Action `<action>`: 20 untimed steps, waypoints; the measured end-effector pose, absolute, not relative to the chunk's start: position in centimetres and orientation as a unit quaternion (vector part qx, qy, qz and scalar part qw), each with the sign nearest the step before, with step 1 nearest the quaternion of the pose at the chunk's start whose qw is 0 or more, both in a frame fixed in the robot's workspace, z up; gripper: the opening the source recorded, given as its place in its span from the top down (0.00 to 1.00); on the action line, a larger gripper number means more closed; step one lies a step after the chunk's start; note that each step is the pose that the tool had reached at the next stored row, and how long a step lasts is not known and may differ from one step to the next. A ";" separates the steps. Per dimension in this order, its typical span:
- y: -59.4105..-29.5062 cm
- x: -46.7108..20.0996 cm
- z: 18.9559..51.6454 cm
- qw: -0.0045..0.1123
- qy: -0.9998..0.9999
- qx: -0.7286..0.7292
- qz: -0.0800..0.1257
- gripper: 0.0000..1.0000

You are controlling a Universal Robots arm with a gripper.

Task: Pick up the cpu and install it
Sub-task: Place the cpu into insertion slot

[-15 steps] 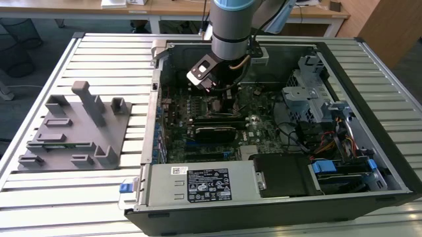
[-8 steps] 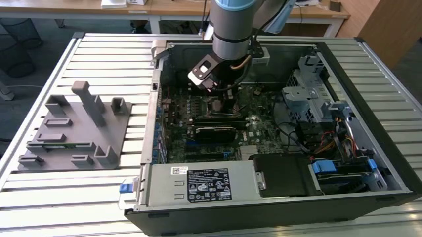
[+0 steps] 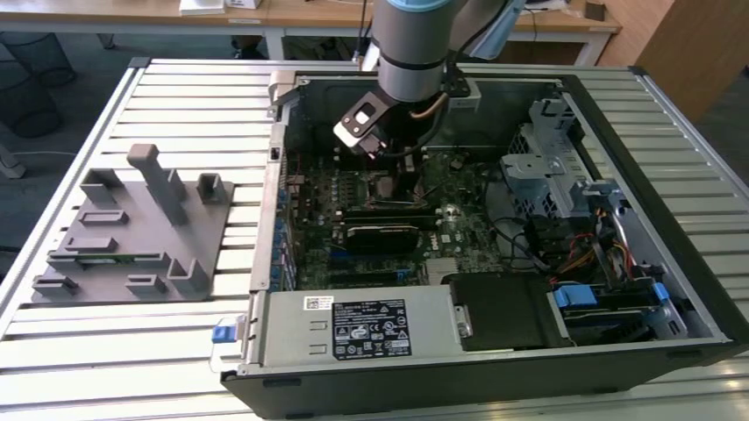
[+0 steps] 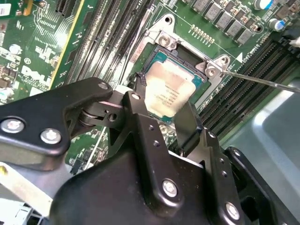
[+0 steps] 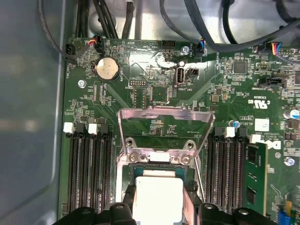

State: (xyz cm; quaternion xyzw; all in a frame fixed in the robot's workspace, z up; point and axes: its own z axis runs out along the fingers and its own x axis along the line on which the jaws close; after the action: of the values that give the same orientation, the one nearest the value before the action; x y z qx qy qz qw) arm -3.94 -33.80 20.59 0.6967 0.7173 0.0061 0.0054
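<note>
Presently the arm (image 3: pixel 416 44) reaches down into the open computer case (image 3: pixel 690 289), which lies on its side on the slatted desk (image 3: pixel 175 96). As the exterior view shows it, the wrist hangs over the twelve o'clock part of the motherboard (image 3: pixel 468 219). A black rectangular block (image 3: pixel 381 235) sits just toward six o'clock of the wrist. The power supply (image 3: pixel 351 326) lies further along that same line, at the case's near wall. A grey plastic fixture (image 3: pixel 129 232) stands on the desk at nine o'clock of the case, well apart from the arm.

In both wrist views the cpu (image 4: pixel 171 89) (image 5: pixel 158 197) lies within the socket (image 4: pixel 199 84), silver top upward. Whether it is fully seated I cannot tell. The jaws are still closing on the cpu, with one black finger (image 4: pixel 140 112) beyond each of two opposite edges.

In the first wrist view the metal load plate (image 5: pixel 164 117) stands hinged open just beyond the socket. Banks of memory slots (image 5: pixel 89 168) flank the socket on both sides, and a green memory module (image 5: pixel 255 178) is fitted in the bank opposite. A coin cell (image 5: pixel 106 69) sits on the board well apart from the socket. In the second wrist view a thin metal lever (image 4: pixel 262 80) lies swung out across the memory slots beside the socket.
</note>
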 end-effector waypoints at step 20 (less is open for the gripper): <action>-33.8 -3.9 22.0 0.005 0.717 0.697 0.006 0.89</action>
State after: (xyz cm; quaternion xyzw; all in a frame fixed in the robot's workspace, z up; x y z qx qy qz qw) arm -3.94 -33.80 21.96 0.6967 0.7174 0.0057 0.0048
